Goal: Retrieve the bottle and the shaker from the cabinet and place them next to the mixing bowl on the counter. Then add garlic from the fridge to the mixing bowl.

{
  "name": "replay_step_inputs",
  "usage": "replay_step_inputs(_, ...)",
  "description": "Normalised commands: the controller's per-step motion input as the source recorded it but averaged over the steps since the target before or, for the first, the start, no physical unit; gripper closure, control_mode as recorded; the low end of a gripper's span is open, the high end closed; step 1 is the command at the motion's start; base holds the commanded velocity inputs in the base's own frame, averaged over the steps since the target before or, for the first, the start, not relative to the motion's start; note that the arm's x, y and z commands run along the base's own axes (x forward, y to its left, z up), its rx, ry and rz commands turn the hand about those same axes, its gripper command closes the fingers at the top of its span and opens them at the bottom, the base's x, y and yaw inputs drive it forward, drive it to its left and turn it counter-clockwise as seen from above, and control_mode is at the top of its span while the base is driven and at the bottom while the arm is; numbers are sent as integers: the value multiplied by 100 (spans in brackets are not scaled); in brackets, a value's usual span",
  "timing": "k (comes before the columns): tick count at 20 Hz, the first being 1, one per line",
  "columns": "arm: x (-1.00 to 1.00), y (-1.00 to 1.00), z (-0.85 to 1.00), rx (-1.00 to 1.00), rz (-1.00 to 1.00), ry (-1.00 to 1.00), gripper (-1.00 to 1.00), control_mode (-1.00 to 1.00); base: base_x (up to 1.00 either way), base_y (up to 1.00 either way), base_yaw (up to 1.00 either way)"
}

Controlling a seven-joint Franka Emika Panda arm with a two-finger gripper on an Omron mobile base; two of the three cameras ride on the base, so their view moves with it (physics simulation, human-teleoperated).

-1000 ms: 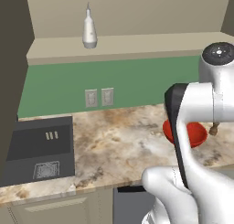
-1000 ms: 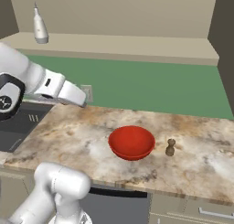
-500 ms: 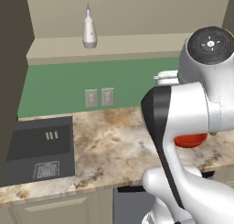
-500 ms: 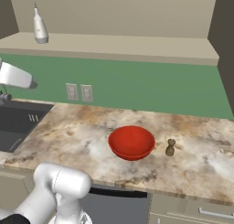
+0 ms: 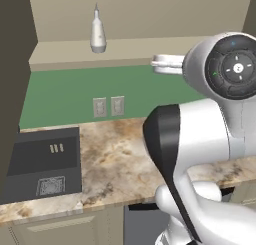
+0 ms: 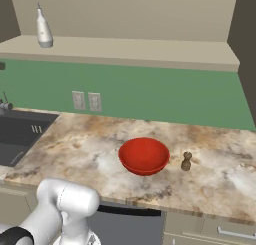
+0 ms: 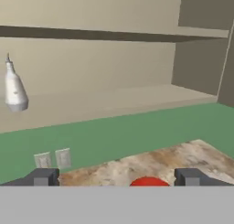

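A: What lies along the scene, from the left?

B: A dark sink (image 6: 20, 136) sunk in the counter (image 6: 90, 149), then two wall outlets (image 6: 86, 101) on the green backsplash (image 6: 165, 96). The bottle (image 6: 43, 28) stands upright on the cabinet (image 6: 125, 50) shelf above, at its left end.

A: And further right?

B: The mixing bowl (image 6: 144, 155) sits mid-counter, the shaker (image 6: 186, 161) just beside it, apart.

A: Anything cut off?

B: In the hand view the bowl's rim barely shows. The arm's white bulk covers the counter's right side in the left base view.

A: The gripper (image 7: 116, 178)?

B: Jaws spread wide, empty, with free shelf to the bottle's right.
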Motion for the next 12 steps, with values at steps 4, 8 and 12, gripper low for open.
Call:
replay_step_inputs(4, 42, 10, 18, 4, 1, -20, -100, -100, 0, 0, 0)
replay_step_inputs(8, 94, 6, 0, 0, 10, -6, -100, -100, 0, 0, 0)
replay_step_inputs(12, 89, 28, 1, 0, 11, -1, -100, -100, 0, 0, 0)
